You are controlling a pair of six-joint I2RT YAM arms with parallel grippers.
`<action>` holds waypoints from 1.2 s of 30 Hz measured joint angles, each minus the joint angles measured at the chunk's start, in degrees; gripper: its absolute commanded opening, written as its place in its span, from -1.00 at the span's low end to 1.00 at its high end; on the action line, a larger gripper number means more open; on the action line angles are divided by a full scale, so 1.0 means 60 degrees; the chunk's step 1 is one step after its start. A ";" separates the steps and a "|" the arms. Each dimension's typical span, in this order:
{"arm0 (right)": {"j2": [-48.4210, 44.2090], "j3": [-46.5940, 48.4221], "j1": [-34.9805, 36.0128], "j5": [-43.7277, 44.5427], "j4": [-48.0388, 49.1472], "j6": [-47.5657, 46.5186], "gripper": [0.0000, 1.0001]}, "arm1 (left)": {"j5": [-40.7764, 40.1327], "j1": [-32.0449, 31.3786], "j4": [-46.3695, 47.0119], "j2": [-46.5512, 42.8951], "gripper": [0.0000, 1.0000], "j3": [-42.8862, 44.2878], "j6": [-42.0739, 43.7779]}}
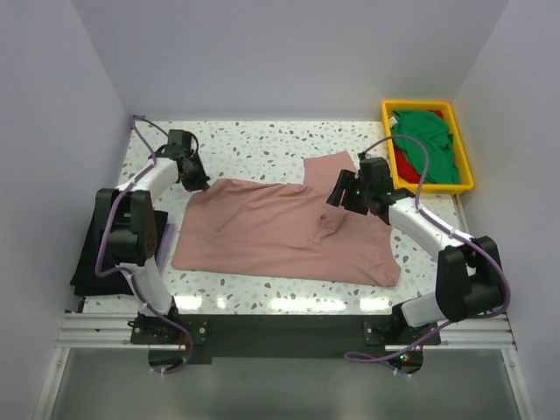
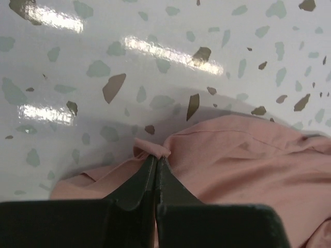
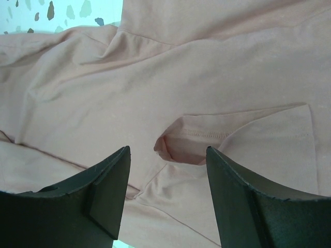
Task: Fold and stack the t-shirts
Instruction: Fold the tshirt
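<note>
Progress: early. Pink t-shirt (image 1: 280, 232) lies spread over the middle of the table (image 1: 262, 144), mostly flat, with one flap turned in at its 2 o'clock side. No fold is finished yet.

My left hand (image 2: 156, 160) is clamped shut on a small pinch of the shirt's edge at its 10 o'clock corner, cloth bunched right at the tips. My right hand (image 3: 168, 152) hangs over the shirt's 3 o'clock side with fingers part open, holding nothing. Below it are a sleeve opening and a hemmed flap.

Green t-shirt (image 1: 429, 140) and red t-shirt (image 1: 404, 162) sit heaped and unfolded in the yellow tray (image 1: 466, 166) at the table's 2 o'clock corner. Black t-shirt (image 1: 87, 258) lies on a lavender one at 9 o'clock, beside my left arm. It may already be folded, but the top view is too dark there to say.

Judgement: at best two of five are done. The pink one is in hand, two are waiting, and stacking has begun.
</note>
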 measured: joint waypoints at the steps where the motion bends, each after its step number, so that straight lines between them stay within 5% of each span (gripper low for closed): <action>1: 0.0000 -0.0025 0.0000 -0.0004 0.0029 0.0000 0.27 | 0.0036 -0.0026 0.0007 -0.0208 -1.00 -0.0153 0.0033; 9: 0.0018 -0.0248 0.0000 -0.0015 0.0146 0.0000 0.26 | 0.0157 -0.0827 0.0437 -0.1781 -0.98 -0.2237 0.0146; 15: 0.0197 -0.0295 0.0000 -0.0076 0.0255 0.0000 0.26 | 0.0142 -0.1137 0.0372 -0.2437 -0.13 -0.3643 0.0091; 18: 0.0233 -0.0295 0.0000 -0.0146 0.0266 0.0000 0.26 | 0.0040 -0.1118 0.0255 -0.2911 0.01 -0.3759 0.0015; 36: 0.0233 -0.0295 0.0000 -0.0229 0.0288 0.0000 0.26 | -0.0645 -0.1118 0.0331 -0.2532 -0.18 -0.2914 -0.0375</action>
